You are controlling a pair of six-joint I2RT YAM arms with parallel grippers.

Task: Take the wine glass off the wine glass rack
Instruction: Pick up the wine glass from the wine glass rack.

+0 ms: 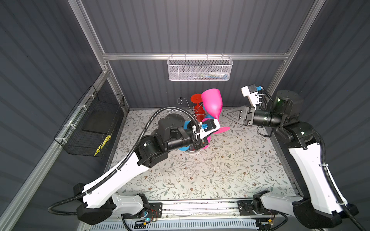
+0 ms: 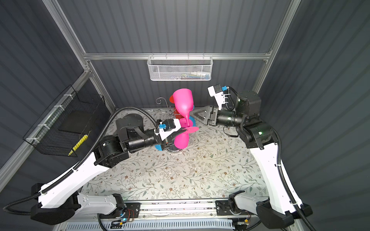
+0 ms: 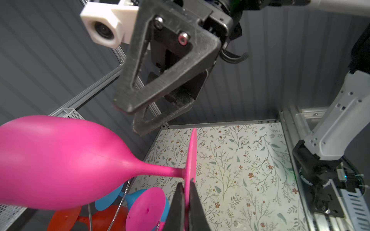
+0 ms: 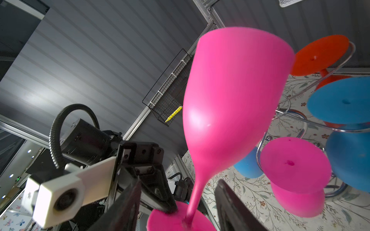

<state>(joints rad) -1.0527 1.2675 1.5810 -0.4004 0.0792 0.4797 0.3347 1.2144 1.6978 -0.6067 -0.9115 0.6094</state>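
A pink wine glass point(image 1: 212, 102), already clear of the wine glass rack point(image 2: 173, 151), stands bowl-up and tilted in the air at about 2 o'clock from the rack's post, above the far middle of the floral tabletop point(image 1: 220, 170). The left gripper point(image 3: 186, 185), reaching in from 8 o'clock, is clamped on the rim of the glass's flat foot. That edge pinch probably suited sliding the foot out of the wire arms, but it looks a thin hold for carrying. The right gripper point(image 3: 131, 117) comes in from 3 o'clock with its jaws apart just short of the stem, gripping nothing, apparently to take the glass over. A red glass point(image 1: 196, 98), a blue glass point(image 4: 340, 102) and a second pink glass point(image 4: 294, 166) hang upside down on the rack.
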